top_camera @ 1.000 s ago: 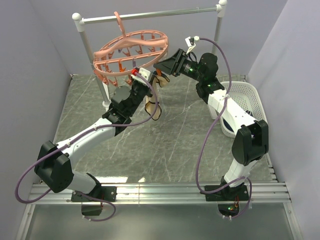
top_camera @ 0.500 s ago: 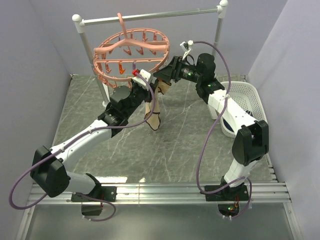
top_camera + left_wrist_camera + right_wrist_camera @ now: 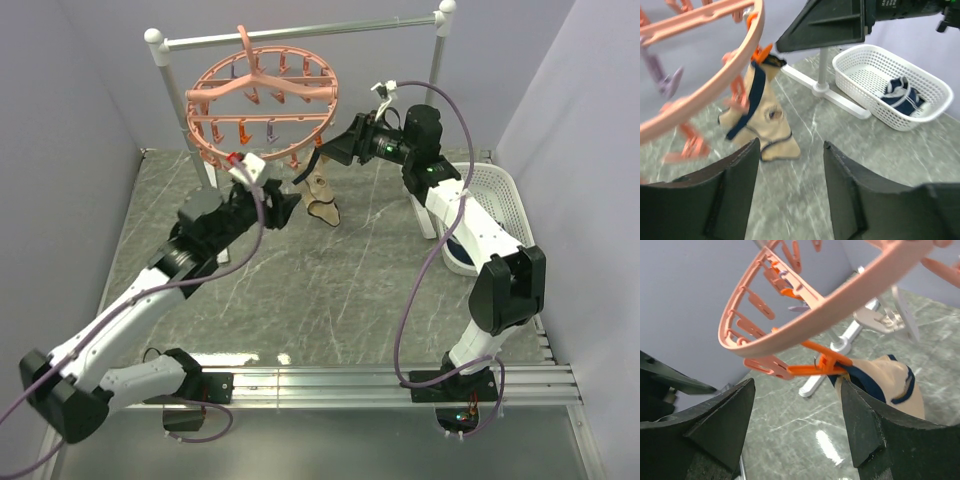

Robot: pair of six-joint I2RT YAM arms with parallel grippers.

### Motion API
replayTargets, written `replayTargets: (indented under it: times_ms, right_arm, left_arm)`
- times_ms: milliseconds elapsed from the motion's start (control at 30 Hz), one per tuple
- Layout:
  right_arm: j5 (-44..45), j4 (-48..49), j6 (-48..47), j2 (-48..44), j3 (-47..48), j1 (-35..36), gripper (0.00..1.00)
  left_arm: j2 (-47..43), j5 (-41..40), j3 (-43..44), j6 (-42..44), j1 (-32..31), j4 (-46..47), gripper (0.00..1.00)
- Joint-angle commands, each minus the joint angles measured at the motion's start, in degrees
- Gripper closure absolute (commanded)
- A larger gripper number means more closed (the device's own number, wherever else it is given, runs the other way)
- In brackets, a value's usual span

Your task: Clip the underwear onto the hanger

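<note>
Now the underwear (image 3: 320,195) hangs by its waistband from 1 orange clip (image 3: 816,365) on the near rim of the pink hanger (image 3: 262,82). It is beige cloth bunched into a narrow drape, with navy trim running down it. I cannot tell whether its lower end touches the grey surface (image 3: 330,290).

A second ago the left end effector (image 3: 283,205) was raised against the hanger's rim beside the cloth, and the ring was tilted steeply. It has since drawn back down and to the left, clear of the cloth, and the ring hangs closer to level on the rack (image 3: 300,32).

The left arm stretches low and diagonal from its base, its fingers spread wide and empty, pointing at the underwear. The right arm arches high with its elbow over the white basket (image 3: 495,195). The right end effector (image 3: 335,150) points left toward the clip, fingers wide apart and gripping nothing.
</note>
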Motion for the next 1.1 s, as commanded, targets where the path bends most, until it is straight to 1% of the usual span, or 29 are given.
replayTargets:
  times_ms: [0, 100, 133, 200, 267, 300, 333, 400, 433, 467, 533, 600, 700, 833, 867, 900, 933, 1000, 1033, 1067]
  right_arm:
    - [0.98, -0.67, -2.79, -2.97, -0.66, -1.31, 0.24]
    - [1.51, -1.2, -3.68, -3.06, -0.75, -1.67, 0.24]
    - [1.77, -1.28, -3.94, -3.15, -0.84, -2.01, 0.24]
    - [2.12, -1.46, -4.12, -3.06, -0.75, -2.46, 0.24]
    - [2.56, -2.07, -4.73, -3.06, -0.66, -3.07, 0.24]
    - [2.65, -2.16, -4.99, -2.97, -0.66, -3.16, 0.24]
    - [2.74, -2.51, -5.17, -2.97, -0.58, -3.51, 0.24]
    - [2.48, -3.13, -5.52, -3.23, -0.66, -3.6, 0.24]
    - [2.47, -3.3, -5.7, -3.41, -0.66, -3.69, 0.24]
    - [2.47, -3.65, -5.87, -3.67, -0.58, -3.95, 0.23]
    - [2.39, -4.01, -6.23, -4.46, -0.66, -3.95, 0.23]
    - [2.3, -5.24, -7.01, -5.25, -0.66, -4.04, 0.23]
    - [2.03, -6.64, -8.51, -7.27, -0.93, -4.13, 0.23]
    - [0.98, -7.96, -10.53, -10.0, -2.16, -4.22, 0.23]
    - [0.63, -9.7, -11.23, -10.7, -2.25, -4.22, 0.23]
    - [0.54, -10.16, -11.41, -11.66, -2.33, -4.3, 0.24]
    - [0.37, -10.68, -11.85, -12.28, -2.33, -4.13, 0.24]
    - [0.45, -12.79, -13.25, -13.78, -2.07, -4.04, 0.25]
    - [0.54, -13.41, -13.52, -14.3, -1.81, -3.87, 0.25]
    - [0.71, -14.63, -14.04, -14.83, -1.89, -3.69, 0.25]
  left_arm:
    - [-6.3, 6.08, -2.78, -4.55, 2.78, -6.99, 0.41]
    - [-9.82, 8.64, -5.33, -7.1, 5.85, -8.75, 0.38]
    - [-10.61, 9.51, -6.12, -8.93, 7.78, -8.93, 0.38]
    - [-12.72, 12.33, -8.23, -10.61, 9.72, -8.76, 0.38]
    - [-13.61, 13.47, -9.2, -13.77, 12.79, -9.02, 0.39]
    - [-13.7, 15.65, -10.17, -15.09, 14.02, -9.11, 0.39]
    - [-13.96, 16.89, -10.87, -17.89, 16.99, -8.85, 0.39]
    - [-15.62, 20.49, -14.37, -20.54, 20.87, -5.17, 0.38]
    - [-16.41, 21.2, -15.61, -23.16, 22.02, -4.28, 0.37]
    - [-17.55, 21.47, -16.76, -24.4, 23.16, -0.71, 0.37]
    - [-18.79, 22.17, -19.48, -26.6, 26.33, 1.86, 0.37]
    - [-19.41, 23.57, -21.68, -27.4, 29.48, 6.26, 0.36]
    - [-18.97, 27.09, -22.3, -28.02, 33.26, 7.94, 0.37]
    - [-17.48, 31.92, -23.0, -28.37, 36.44, 8.9, 0.4]
    - [-17.39, 32.98, -23.44, -28.55, 37.93, 9.52, 0.41]
    - [-17.39, 32.99, -24.58, -28.64, 38.64, 10.48, 0.41]
    - [-17.21, 32.99, -25.29, -29.42, 38.99, 13.71, 0.41]
    - [-16.6, 35.53, -27.05, -30.48, 40.22, 18.29, 0.42]
    - [-15.81, 36.23, -27.4, -30.92, 40.31, 22.05, 0.42]
    - [-15.63, 36.94, -27.66, -30.66, 40.4, 24.35, 0.44]
